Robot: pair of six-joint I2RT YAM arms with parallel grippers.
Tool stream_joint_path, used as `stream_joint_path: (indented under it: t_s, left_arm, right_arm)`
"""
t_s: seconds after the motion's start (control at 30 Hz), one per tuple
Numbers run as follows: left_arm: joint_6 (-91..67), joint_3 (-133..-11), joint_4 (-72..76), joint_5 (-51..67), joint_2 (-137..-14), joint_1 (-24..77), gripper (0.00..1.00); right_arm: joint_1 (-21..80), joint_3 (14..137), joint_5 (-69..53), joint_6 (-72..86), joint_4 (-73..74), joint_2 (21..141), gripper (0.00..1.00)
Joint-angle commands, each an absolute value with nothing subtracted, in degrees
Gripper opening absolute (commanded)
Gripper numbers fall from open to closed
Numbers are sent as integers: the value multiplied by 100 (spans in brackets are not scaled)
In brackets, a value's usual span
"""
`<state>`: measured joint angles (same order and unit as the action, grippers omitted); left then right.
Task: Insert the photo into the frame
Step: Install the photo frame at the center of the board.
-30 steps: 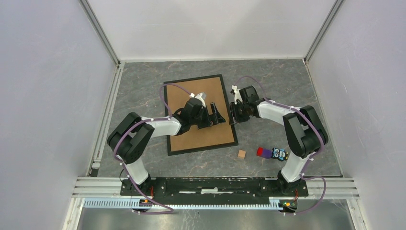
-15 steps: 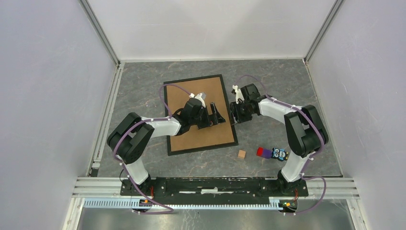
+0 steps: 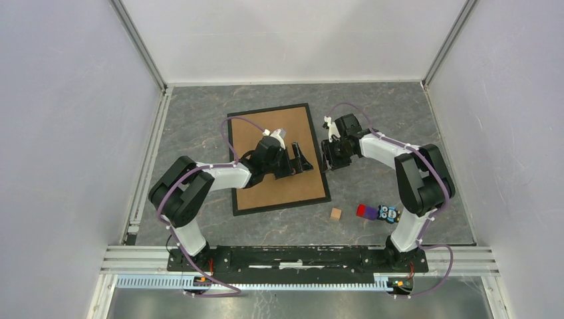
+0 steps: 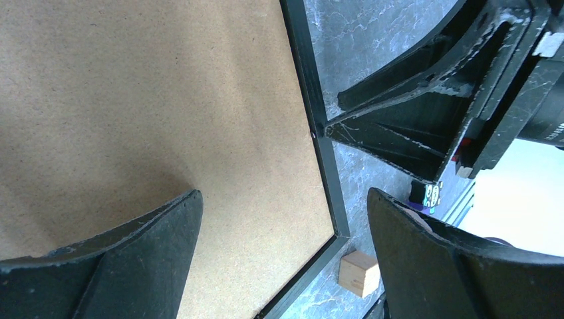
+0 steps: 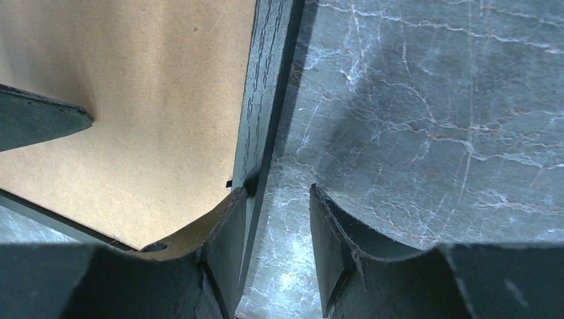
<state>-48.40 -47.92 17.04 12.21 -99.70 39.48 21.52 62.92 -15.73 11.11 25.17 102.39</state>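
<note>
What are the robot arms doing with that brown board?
A black picture frame lies on the table with its brown backing board showing. The right gripper, jaws open, has a fingertip at the frame's right edge. The left gripper hovers wide open over the board.

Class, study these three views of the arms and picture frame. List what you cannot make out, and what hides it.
Photo: in no view; the frame lies back up, its brown backing board covering anything beneath.
Top view: the left gripper hides the board's middle.
Right wrist view: the right gripper's finger hides whether it reaches under the frame's edge.
</note>
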Motion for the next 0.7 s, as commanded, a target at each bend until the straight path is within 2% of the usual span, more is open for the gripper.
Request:
stream_joint_path:
  t_s: [0.0, 0.33, 0.67]
  left_arm:
    - [-5017, -4667, 1598, 1248, -9942, 3938, 100]
    - [-5027, -4651, 1617, 1235, -9936, 3942, 100]
    - [-5045, -4641, 1624, 1250, -9943, 3921, 100]
  right_arm:
    - [2222, 6370, -1676, 1134, 2488, 10374, 46]
    - [2331, 6257, -1522, 1158, 2485, 10580, 45]
    - [2354, 6598, -514, 1102, 2949, 11027, 42]
